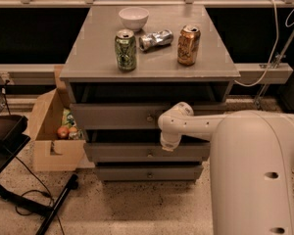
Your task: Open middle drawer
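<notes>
The grey cabinet (88,72) has three drawer fronts. The middle drawer (117,152) is the second one, with a small round brass knob (149,154) at its centre. It sticks out slightly further than the top drawer (108,116) above it. The bottom drawer (122,173) is below. My white arm reaches in from the right across the cabinet front. My gripper (167,143) points down at the middle drawer's top edge, just right of and above the knob. Its tip shows just below the wrist.
On the cabinet top stand a green can (125,50), an orange can (188,45), a crushed silver can (155,39) and a white bowl (134,18). An open cardboard box (51,131) with items sits left of the cabinet. A black stand (10,146) and cables lie at far left.
</notes>
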Controlling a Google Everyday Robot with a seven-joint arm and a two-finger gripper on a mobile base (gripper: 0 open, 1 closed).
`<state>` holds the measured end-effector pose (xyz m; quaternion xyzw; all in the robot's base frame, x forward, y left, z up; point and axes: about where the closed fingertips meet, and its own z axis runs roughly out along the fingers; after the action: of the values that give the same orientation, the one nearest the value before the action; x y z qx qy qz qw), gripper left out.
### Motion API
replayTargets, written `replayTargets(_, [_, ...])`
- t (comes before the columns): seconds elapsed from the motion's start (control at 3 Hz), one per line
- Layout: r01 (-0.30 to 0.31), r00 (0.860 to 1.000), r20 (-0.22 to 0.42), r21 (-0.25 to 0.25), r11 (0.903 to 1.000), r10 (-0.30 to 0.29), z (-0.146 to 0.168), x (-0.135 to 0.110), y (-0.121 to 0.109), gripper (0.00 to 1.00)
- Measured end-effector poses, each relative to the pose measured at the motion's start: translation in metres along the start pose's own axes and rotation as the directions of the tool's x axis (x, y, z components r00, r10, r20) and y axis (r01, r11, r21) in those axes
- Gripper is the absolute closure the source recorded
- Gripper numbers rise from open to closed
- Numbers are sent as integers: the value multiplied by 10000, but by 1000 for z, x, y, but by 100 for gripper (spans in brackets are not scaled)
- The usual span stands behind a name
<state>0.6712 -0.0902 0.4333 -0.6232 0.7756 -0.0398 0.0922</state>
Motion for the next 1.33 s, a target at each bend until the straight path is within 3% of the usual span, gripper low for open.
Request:
replayTargets(1.0, [0, 10000, -1, -2, 10000, 0, -1, 0, 0, 4])
replayTargets(1.33, [3, 10000, -8, -20, 10000, -3, 0, 0, 1, 0])
